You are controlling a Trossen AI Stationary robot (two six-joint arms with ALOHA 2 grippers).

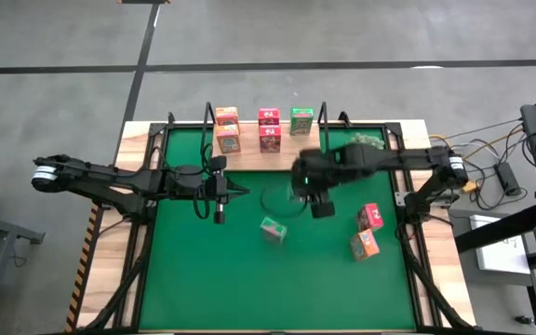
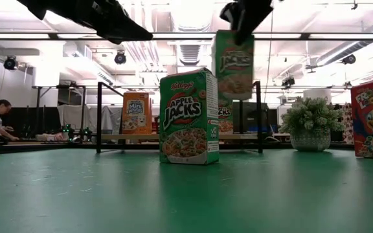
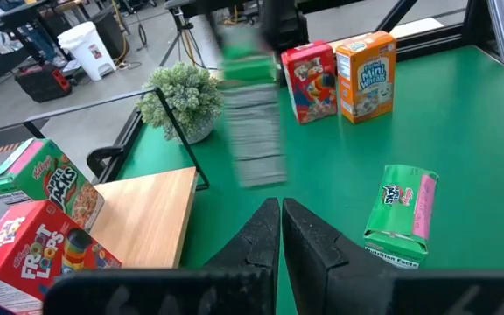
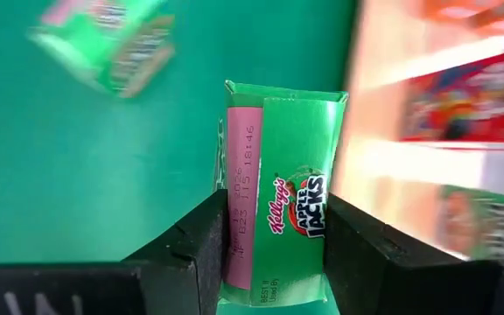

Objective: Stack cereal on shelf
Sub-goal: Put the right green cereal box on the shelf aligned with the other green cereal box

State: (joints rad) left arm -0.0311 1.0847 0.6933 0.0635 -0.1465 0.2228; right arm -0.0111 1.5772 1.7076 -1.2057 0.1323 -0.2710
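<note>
High view first: your right gripper point(image 1: 316, 207) sits over the middle of the green mat point(image 1: 203, 279), near the shelf point(image 1: 263, 140) at the far edge; what it carries is hidden under the arm from here. On the shelf you have two orange boxes point(image 1: 227, 130) one behind the other at the left, two pink boxes point(image 1: 269, 128) in the middle and one green box point(image 1: 301, 121) at the right. A second green box point(image 1: 273, 229) stands alone on the mat just in front of the right gripper. A pink box point(image 1: 371, 218) and an orange box point(image 1: 365, 245) stand close together toward the mat's right side. Your left gripper point(image 1: 220, 209) hangs over the mat's left half, apart from every box. A plant ball point(image 1: 368, 141) sits at the far right corner.

Low view: the held green box point(image 2: 234, 65) hangs upright in the air under the right gripper, clear of the mat, above and slightly behind the standing Apple Jacks box point(image 2: 188, 117). The shelf's board and black uprights run behind them, with an orange box on it at the left.

Left wrist view: your left gripper point(image 3: 282, 219) has its fingers pressed together with nothing between them. Beyond it you see the lone green box on the mat and the wooden shelf board.

Right wrist view: your right gripper point(image 4: 274, 232) is clamped on the lifted green box, one finger on each side.
</note>
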